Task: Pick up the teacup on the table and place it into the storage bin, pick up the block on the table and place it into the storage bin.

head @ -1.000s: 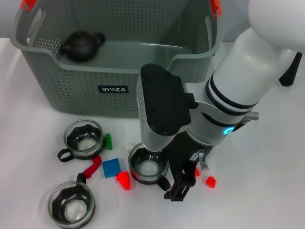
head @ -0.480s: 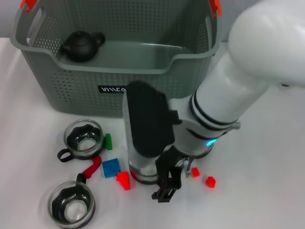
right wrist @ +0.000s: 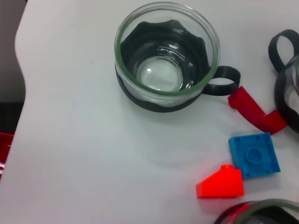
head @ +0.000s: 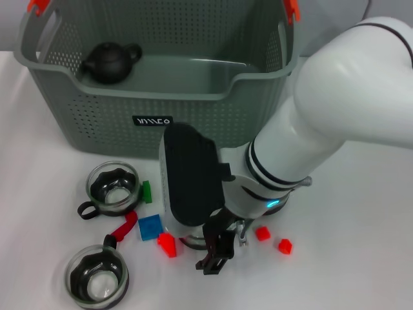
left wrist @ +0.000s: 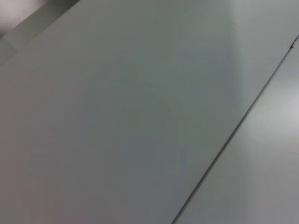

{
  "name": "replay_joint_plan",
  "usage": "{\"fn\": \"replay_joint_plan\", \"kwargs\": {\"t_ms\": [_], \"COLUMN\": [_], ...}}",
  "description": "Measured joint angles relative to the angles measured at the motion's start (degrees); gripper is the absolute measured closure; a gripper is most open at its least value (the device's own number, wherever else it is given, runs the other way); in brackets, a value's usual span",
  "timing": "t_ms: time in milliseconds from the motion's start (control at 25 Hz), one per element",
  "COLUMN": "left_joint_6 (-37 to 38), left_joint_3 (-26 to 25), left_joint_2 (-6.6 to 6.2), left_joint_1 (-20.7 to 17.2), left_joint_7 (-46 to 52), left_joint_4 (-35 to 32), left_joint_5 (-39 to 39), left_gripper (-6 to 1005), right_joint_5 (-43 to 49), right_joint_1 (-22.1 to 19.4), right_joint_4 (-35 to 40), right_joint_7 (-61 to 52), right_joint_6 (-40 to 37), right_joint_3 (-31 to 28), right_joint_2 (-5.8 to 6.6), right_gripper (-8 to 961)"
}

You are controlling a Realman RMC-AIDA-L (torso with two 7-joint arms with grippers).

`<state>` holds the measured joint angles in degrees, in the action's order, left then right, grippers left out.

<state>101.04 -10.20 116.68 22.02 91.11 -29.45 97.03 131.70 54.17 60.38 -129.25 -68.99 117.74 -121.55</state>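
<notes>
I am watching my right arm swing leftward and lower over the middle teacup (head: pixel 193 241) — a second ago that cup was showing in full beside the wrist, and now the black wrist housing is covering all but a sliver of its rim in the head view. The right gripper (head: pixel 216 255) is sitting low at the table just beside that cup, its dark finger (head: pixel 213 257) poking out below the housing; I cannot tell from these views whether the claw is wide, narrow or already closing on glass.

The right wrist view is looking down at the nearest teacup (right wrist: pixel 166 70), the red strip (right wrist: pixel 254 111), the blue block (right wrist: pixel 254 154) and the red wedge block (right wrist: pixel 220 182), with a dark rim (right wrist: pixel 252 212) just creeping in at the edge — I am reading that as the targeted cup right under the hand.

The storage bin (head: pixel 161 123) is standing behind the cluster, holding only a black teapot (head: pixel 110 61), so I am judging no cup or block placed yet. The left arm is parked out of sight — its wrist camera is showing only a blank grey surface.
</notes>
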Motion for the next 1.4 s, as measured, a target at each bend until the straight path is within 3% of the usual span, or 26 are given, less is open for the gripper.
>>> {"fn": "replay_joint_plan", "kwargs": {"t_ms": [480, 680, 1120, 1240, 1400], "left_joint_6": [-0.08, -0.15, -0.17, -0.17, -0.22], "left_joint_3": [0.00, 0.00, 0.00, -0.02, -0.07], "left_joint_2": [0.12, 0.08, 0.03, 0.04, 0.06], "left_joint_1": [0.44, 0.62, 0.66, 0.57, 0.30], "left_joint_7": [0.01, 0.02, -0.12, -0.14, -0.19], "left_joint_4": [0.00, 0.08, 0.09, 0.09, 0.09], "left_joint_5": [0.00, 0.00, 0.00, 0.00, -0.25], "left_gripper": [157, 157, 156, 157, 157], "right_joint_5": [-0.04, -0.04, -0.65, -1.44, -2.94], "right_joint_1": [0.19, 0.22, 0.24, 0.20, -0.95], "right_joint_4": [-0.22, -0.32, -0.03, 0.38, 2.43], "right_joint_7": [-0.05, -0.05, -0.04, -0.04, 0.05], "right_joint_6": [0.86, 0.85, 0.17, -0.62, -3.15], "right_joint_3": [1.22, 1.07, 0.78, 0.39, -2.19], "right_joint_2": [0.05, 0.08, 0.25, 0.36, 0.72], "right_gripper": [128, 379, 836, 896, 896]}}
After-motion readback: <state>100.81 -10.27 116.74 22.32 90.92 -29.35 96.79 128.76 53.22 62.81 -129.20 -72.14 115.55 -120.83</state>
